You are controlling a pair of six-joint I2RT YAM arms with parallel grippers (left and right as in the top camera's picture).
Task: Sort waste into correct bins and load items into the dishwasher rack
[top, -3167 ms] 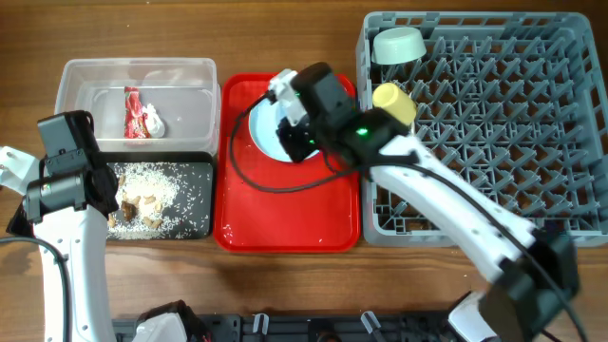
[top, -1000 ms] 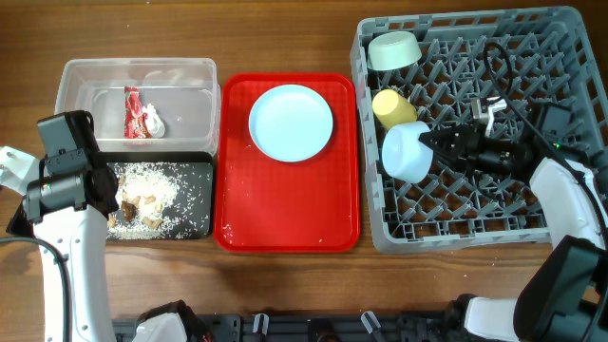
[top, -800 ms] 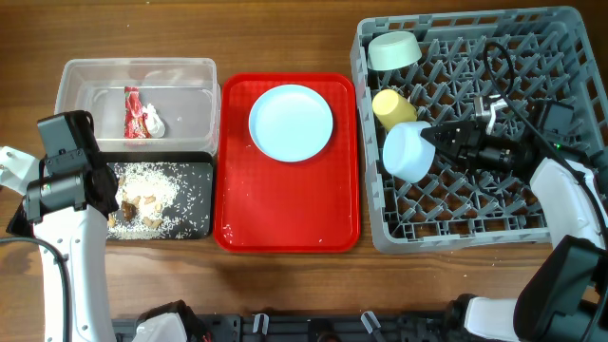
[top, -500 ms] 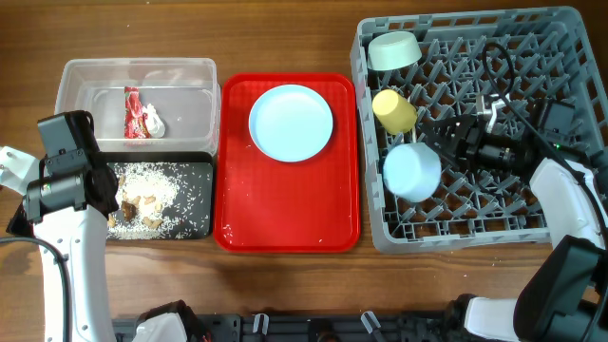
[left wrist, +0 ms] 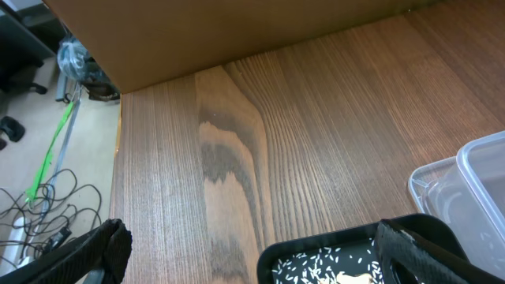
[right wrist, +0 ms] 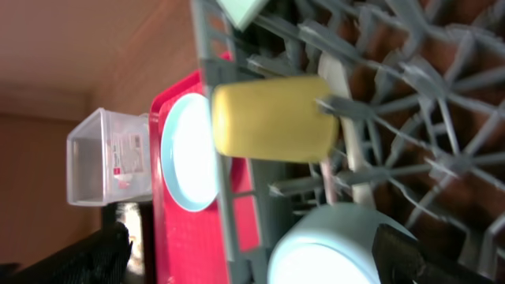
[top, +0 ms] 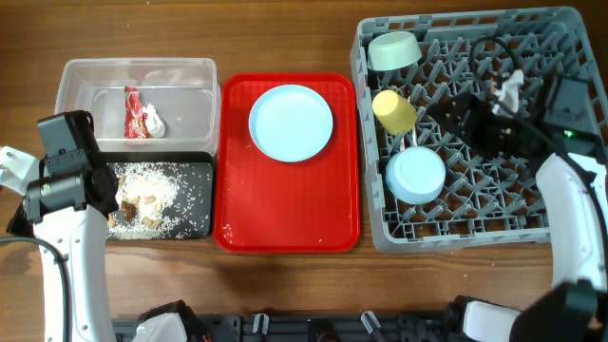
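The pale blue bowl point(top: 416, 175) lies upside down in the grey dishwasher rack point(top: 570, 228), below the yellow cup point(top: 393, 110) and the mint bowl point(top: 396, 49). My right gripper point(top: 463, 116) hangs open above the rack, up and to the right of that bowl, holding nothing. In the right wrist view the cup point(right wrist: 272, 118) lies on its side, with a white piece of cutlery point(right wrist: 339, 95) behind it and the bowl point(right wrist: 339, 252) below. The light blue plate point(top: 291, 122) rests on the red tray point(top: 285, 218). My left gripper point(left wrist: 248, 256) is open and empty over the black tub's corner point(left wrist: 316, 246).
The clear tub point(top: 190, 114) holds the red wrapper point(top: 131, 112) and the white paper scrap point(top: 152, 122). Rice with brown bits point(top: 152, 185) lies in the black tub point(top: 195, 223). The left arm point(top: 66, 171) stands at the table's left edge.
My right gripper opened and let go of the pale blue bowl, which tipped rim-down into the rack. The gripper then drew back up and to the right. The left arm stayed still.
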